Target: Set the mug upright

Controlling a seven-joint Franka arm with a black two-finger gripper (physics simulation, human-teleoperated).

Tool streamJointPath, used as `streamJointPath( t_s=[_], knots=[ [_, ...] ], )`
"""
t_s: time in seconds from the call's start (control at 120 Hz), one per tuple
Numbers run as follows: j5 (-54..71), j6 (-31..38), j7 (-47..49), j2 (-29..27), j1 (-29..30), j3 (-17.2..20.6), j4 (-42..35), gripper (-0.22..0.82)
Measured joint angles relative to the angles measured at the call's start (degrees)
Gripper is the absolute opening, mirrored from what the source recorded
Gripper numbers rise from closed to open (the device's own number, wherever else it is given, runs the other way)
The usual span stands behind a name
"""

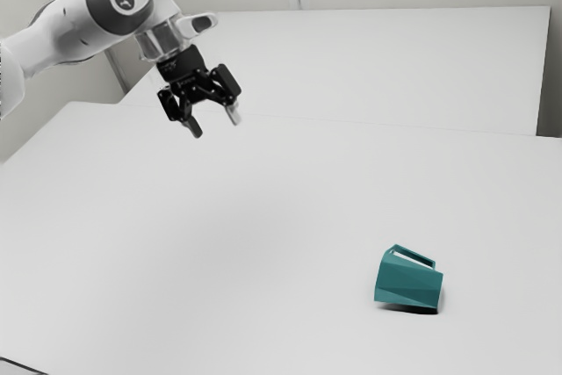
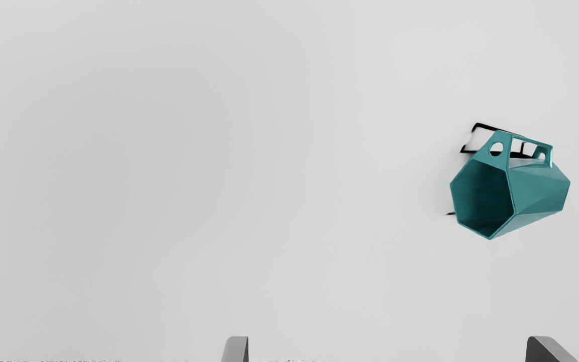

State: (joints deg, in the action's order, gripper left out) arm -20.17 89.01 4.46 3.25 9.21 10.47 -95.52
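"Where's the mug?"

"The mug (image 1: 408, 283) is close to us, low down at the exterior view's right. It's lying on its side on the table (image 1: 219, 217). The wrist view looks right into its mouth (image 2: 485, 196)."

"And the gripper?"

"Farther back, up high at the exterior view's left. The gripper (image 1: 215, 126) is well apart from the mug. Its fingers (image 2: 237, 349) are spread wide, with nothing in them."

"So what should it do?"

"I think the job now is getting to the mug. Go over it first, then turn so one finger can go down on each side."

"What about the handle (image 2: 506, 151)?"

"Don't bump it, or the mug might roll. Go down slowly and squeeze softly. Then lift a little, tip the mouth up, and let go only when the bottom sits flat."
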Motion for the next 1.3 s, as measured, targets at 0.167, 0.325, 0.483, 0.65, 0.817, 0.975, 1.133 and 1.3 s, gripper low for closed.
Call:
streamJointPath(
  t_s=[0.167,0.325,0.483,0.65,0.817,0.975,1.133,1.3],
  knots=[
    [-6.8,4.0,-2.2,0.1,1.1,0.3,-7.5,0.60],
    [-13.1,9.1,-6.6,0.5,0.9,0.3,-13.7,0.60],
    [-20.9,15.2,-12.2,0.8,0.3,1.3,-19.9,0.60],
    [-28.0,21.3,-19.4,1.6,-0.3,3.8,-23.9,0.60],
    [-33.8,26.4,-26.0,1.9,-0.5,7.8,-27.7,0.60],
    [-39.5,29.7,-31.8,2.8,-0.2,10.7,-30.0,0.60],
    [-45.6,32.4,-37.2,6.5,-0.3,13.9,-30.3,0.60],
    [-52.3,33.7,-41.7,9.5,-1.2,16.7,-30.4,0.60]
  ],
)
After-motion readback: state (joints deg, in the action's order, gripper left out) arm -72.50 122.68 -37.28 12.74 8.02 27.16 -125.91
